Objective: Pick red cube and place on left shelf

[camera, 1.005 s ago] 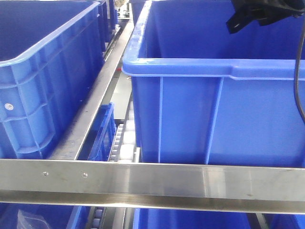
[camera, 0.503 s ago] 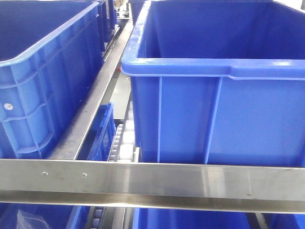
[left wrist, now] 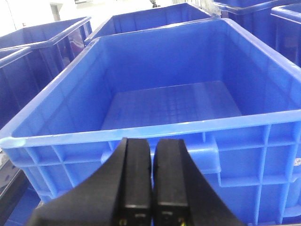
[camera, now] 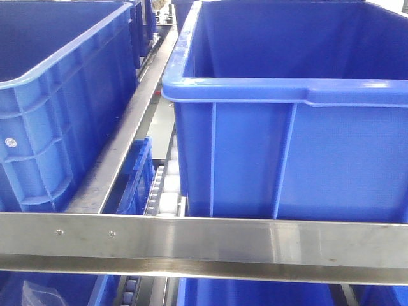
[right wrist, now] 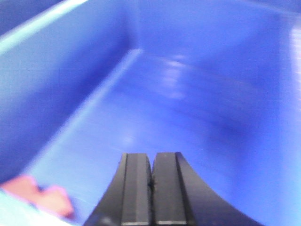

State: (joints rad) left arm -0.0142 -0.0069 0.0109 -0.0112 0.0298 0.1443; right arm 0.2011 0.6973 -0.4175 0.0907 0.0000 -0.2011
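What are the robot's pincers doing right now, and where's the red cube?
Left pincer shut, empty, facing an empty blue crate. Right pincer shut, empty, inside a crate. Blurry reddish shape at lower left, possibly the cube. Nothing blocking.

Your left gripper [left wrist: 152, 176] shows only in the left wrist view: two black fingers pressed together, a thin dark seam between them, nothing held. Pointing forward, about level. Your right gripper [right wrist: 151, 181] shows only in the right wrist view, frame blurred: black fingers meet along the centre line, no gap, nothing pinched. It's angled downward. Neither arm shows in the front-facing view. Arm links and wrists are out of frame.
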